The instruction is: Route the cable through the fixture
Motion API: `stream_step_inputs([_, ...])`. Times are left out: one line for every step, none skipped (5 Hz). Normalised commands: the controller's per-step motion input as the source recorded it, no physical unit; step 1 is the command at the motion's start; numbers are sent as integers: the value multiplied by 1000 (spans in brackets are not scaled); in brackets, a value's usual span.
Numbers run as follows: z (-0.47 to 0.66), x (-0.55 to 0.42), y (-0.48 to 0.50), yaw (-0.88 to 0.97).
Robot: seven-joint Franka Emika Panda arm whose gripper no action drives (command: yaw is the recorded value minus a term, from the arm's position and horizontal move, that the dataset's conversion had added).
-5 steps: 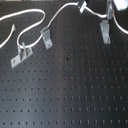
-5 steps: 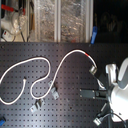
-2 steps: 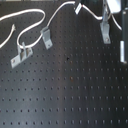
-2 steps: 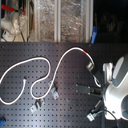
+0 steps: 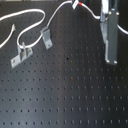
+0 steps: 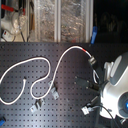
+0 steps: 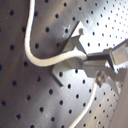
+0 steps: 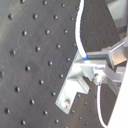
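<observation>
Cable [image 7: 47, 60] pinched in hand [image 7: 92, 64], arm upright over pegboard [image 5: 65, 95]

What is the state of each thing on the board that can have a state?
cable: lies in slack loops, gripped near its blue band, not through any clip.
fingers: shut on the cable, judging by both wrist views.
fixture: stands on the board, empty, apart from the cable.
darker clip: also empty.
</observation>
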Motion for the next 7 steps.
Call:
stream_step_inputs([160, -77, 14, 957])
stream_step_inputs([-1, 81, 15, 49])
stream_step_inputs([218, 44, 78, 843])
stream_step_inputs([289, 3, 1, 1000])
stream_step_inputs([293, 4, 1, 1000])
stream_step_inputs([291, 4, 1, 1000])
stream_step_inputs([291, 4, 1, 1000])
